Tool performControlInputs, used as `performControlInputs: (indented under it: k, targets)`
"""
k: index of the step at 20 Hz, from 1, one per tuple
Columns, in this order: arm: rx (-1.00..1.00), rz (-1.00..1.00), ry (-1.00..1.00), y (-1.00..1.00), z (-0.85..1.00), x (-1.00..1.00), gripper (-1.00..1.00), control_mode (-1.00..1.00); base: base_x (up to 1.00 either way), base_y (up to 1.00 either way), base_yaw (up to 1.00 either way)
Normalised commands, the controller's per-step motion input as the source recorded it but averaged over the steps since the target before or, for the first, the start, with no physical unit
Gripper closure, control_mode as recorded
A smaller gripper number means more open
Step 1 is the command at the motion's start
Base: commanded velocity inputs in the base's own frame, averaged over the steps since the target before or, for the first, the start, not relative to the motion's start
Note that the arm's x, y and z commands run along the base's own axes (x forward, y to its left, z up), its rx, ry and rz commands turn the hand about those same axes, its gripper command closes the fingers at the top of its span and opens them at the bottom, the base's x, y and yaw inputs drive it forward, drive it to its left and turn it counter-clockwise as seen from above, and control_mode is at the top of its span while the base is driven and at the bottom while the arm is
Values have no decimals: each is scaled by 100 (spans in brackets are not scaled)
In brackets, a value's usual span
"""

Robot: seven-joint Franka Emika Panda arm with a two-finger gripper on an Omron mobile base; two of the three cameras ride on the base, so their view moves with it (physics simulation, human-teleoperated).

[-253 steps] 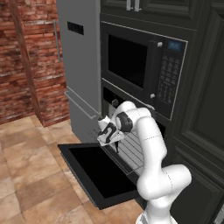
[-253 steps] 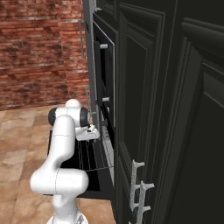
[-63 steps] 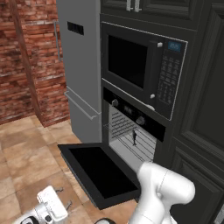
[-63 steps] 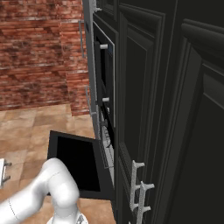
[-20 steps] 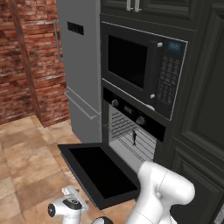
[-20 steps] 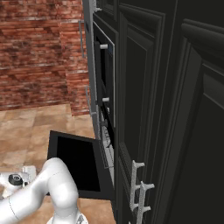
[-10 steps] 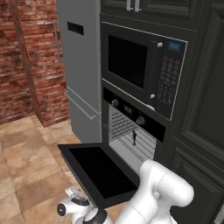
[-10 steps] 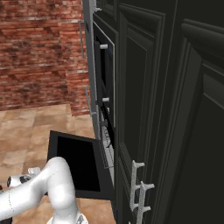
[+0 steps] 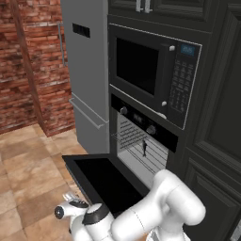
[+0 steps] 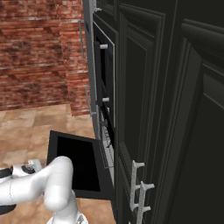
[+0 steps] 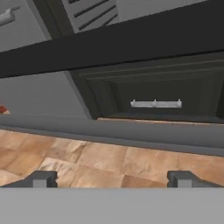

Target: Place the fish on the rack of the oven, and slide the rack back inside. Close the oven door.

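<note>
Built-in oven (image 9: 141, 136): black, a row of round knobs across its control strip, cavity open. Oven door (image 9: 106, 181): swung down flat, dark glass facing up, well above the tiled floor (image 9: 28, 169). Rack (image 9: 134, 143): silver wire grid, inside the cavity. Fish (image 9: 144, 148): small dark shape standing on the rack toward its right side. Microwave (image 9: 153, 75): black, above the oven, keypad and blue display too small to read; no legible lettering anywhere. Grey fridge (image 9: 87, 70) to the left. Gripper (image 11: 109, 178): low near the floor beneath the door's level, fingers (image 11: 41, 179) spread wide, nothing between them.
</note>
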Motion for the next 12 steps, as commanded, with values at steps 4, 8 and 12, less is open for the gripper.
performControlInputs:
  k: [4, 8, 12]
  targets:
    - [-25, -16, -27, 45, -100, 22, -100, -100, 0, 0, 0]
    - [-36, -29, -31, 2, -100, 6, -100, -100, 0, 0, 0]
    - [-38, -37, -26, -4, -100, 0, -100, -100, 0, 0, 0]
